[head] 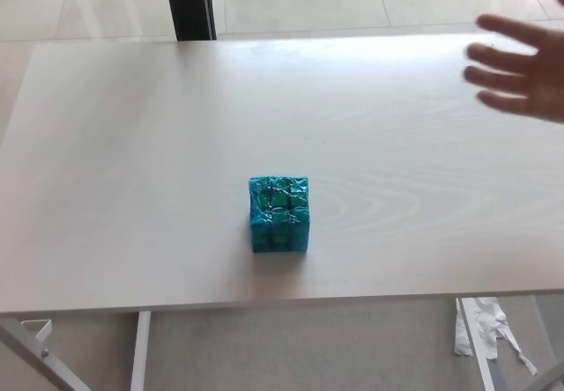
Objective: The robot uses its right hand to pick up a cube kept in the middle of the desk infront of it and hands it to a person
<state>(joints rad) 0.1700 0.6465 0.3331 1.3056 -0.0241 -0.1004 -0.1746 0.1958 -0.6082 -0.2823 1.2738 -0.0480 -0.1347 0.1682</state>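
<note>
- The cube (279,214) sits alone on the tabletop (132,162), near the middle and closer to the front edge, clear on all sides for an easy grasp.
- A person's hand (522,67) waits open over the far right corner, apparently ready to receive.
- Neither robot hand shows, so nothing holds the cube.

1. One teal, shiny-wrapped cube (279,215), gridded with small squares on its faces.
2. One pale wood-grain desk (132,162) with white metal legs.
3. One person's open hand (522,67), blurred, four fingers showing at the right edge.
4. One black upright post (189,3) beyond the desk's far edge.
5. One crumpled white scrap (480,325) on the floor below the desk.
</note>
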